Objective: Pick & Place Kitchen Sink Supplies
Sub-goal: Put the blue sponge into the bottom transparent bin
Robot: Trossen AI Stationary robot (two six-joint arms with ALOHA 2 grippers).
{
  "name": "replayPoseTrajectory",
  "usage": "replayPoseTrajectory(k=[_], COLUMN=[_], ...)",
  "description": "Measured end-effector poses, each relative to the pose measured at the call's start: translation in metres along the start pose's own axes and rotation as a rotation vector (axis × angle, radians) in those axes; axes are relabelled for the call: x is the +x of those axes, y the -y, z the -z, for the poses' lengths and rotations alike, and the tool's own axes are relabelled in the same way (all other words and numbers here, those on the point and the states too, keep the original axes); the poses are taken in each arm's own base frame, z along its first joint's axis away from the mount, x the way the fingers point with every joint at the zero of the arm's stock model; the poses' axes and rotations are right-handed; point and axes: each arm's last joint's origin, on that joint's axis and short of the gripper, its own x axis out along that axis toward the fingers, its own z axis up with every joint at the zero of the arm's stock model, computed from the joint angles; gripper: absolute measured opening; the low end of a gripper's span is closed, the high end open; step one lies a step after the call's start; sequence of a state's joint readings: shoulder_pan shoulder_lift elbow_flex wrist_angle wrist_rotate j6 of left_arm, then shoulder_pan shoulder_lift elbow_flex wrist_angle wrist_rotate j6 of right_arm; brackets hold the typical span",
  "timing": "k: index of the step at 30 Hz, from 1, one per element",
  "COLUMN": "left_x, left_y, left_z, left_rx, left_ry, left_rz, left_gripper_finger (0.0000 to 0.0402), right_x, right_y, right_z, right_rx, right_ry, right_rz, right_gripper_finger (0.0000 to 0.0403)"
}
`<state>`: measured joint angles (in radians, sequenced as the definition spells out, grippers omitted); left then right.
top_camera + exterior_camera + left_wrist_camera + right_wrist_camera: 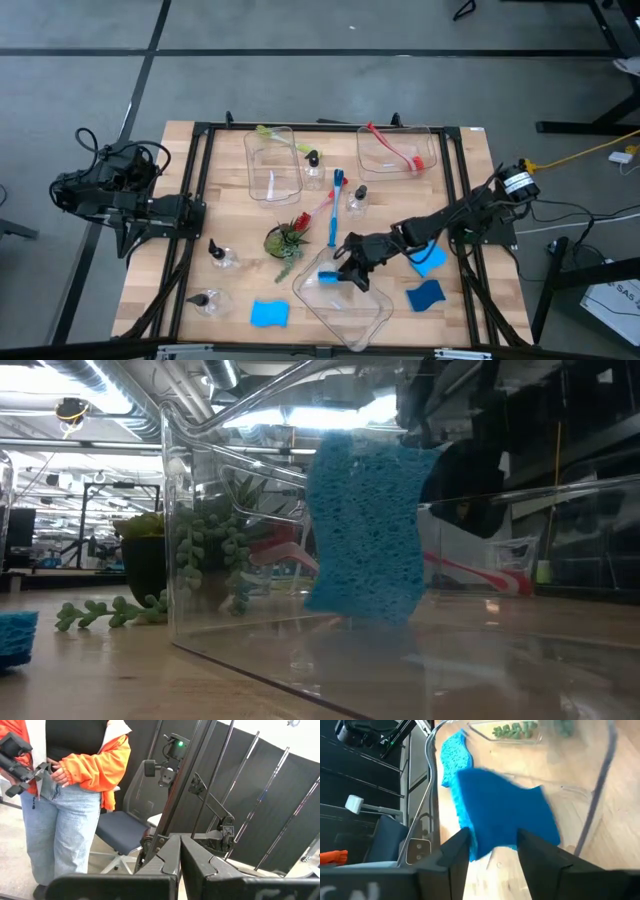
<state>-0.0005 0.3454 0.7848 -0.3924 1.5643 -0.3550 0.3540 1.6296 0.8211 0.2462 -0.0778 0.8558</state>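
Blue sponge (365,525) stands upright, long axis vertical, inside the near clear bin (372,318), apparently clear of its walls. Right gripper (492,851) fingers spread above it. Left gripper (180,865) fingers pressed together, off-counter.

porous blue sponge (365,530), glossy clear-plastic bin (250,650)

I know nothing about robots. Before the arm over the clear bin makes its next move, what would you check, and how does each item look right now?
1. Right tool above the clear plastic rectangular bin: ok.
2. Blue rectangular sponge inside the bin walls: ok.
3. Sponge freed from the tool: cannot tell; the fingers stand apart, with the sponge blurred just beyond them.
4. Sponge lying flat on the bin floor: not ok; it stands on end.
5. Left tool shut, parked at the table's left edge: ok.
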Motion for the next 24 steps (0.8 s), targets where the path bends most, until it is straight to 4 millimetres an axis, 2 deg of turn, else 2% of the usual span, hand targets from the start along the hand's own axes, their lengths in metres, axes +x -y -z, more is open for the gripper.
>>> replayPoseTrajectory(k=[6,12,18,24], left_x=[0.0,0.0,0.0,0.0], left_y=[0.0,0.0,0.0,0.0], left_z=[0.0,0.0,0.0,0.0], left_rx=[0.0,-0.001,0.0,0.0], left_ry=[0.0,0.0,0.0,0.0], left_rz=[0.0,0.0,0.0,0.0], left_gripper_finger=[0.0006,0.0006,0.0006,0.0006], right_x=[-0.006,-0.016,-0.034,-0.055], right_y=[0.006,0.002,-0.018,-0.051], right_z=[-0.012,-0.022,-0.034,-0.027], right_rx=[0.02,0.02,-0.023,-0.063], right_ry=[0.018,0.085,0.194,0.227], right_rz=[-0.005,-0.02,-0.142,-0.287], right_gripper_finger=[0.0167,0.0163,0.0162,0.0162])
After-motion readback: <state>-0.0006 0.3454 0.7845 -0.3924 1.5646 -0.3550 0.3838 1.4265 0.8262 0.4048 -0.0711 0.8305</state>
